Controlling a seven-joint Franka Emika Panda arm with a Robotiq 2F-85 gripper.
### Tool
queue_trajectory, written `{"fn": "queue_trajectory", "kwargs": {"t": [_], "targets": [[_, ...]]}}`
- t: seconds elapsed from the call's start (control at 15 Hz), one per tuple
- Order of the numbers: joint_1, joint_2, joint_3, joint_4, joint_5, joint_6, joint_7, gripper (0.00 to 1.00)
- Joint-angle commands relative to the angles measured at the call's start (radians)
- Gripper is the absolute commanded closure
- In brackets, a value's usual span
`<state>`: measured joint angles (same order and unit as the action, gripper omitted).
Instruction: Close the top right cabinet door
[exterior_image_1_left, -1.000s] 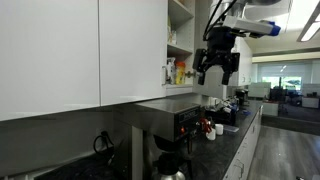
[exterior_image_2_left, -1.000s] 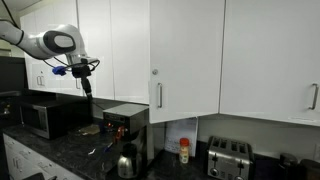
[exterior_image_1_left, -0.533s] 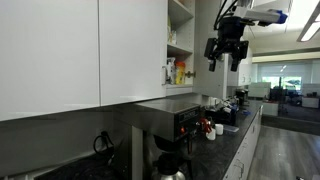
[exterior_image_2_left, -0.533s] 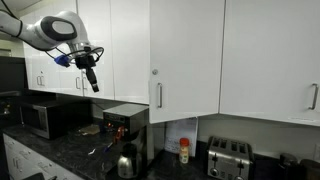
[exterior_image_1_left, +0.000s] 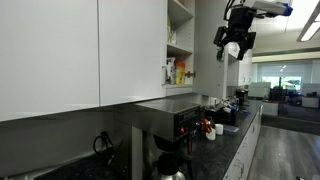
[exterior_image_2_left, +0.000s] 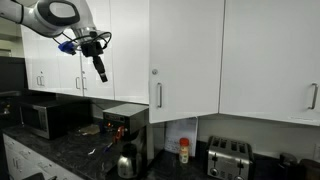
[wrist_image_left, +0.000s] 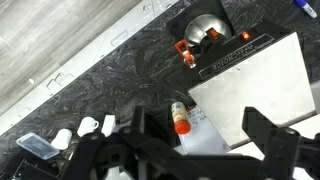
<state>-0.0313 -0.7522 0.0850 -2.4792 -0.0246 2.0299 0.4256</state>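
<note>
The top right cabinet door stands just right of centre in an exterior view. It is a glossy white panel with a silver bar handle near its lower left corner. Its left edge reaches lower in the frame than the neighbouring panel. The hand hangs at upper left, well apart from the door, pointing down. In the wrist view its fingers are spread wide, grasping nothing, above a coffee machine on the dark speckled surface.
</note>
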Motion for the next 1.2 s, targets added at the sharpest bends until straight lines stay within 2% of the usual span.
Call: {"fn": "queue_trajectory", "kwargs": {"t": [0.0,0.33,0.4,1.13], "targets": [[-0.047,-0.009,-0.027,0.036,0.000,-0.037,-0.047,0.00],[-0.089,-0.030,-0.082,0.069,0.009,-0.053,-0.076,0.00],[-0.082,-0.025,-0.055,0.045,0.014,-0.017,-0.053,0.00],[-0.094,-0.035,-0.077,0.063,0.016,-0.033,-0.066,0.00]]}}
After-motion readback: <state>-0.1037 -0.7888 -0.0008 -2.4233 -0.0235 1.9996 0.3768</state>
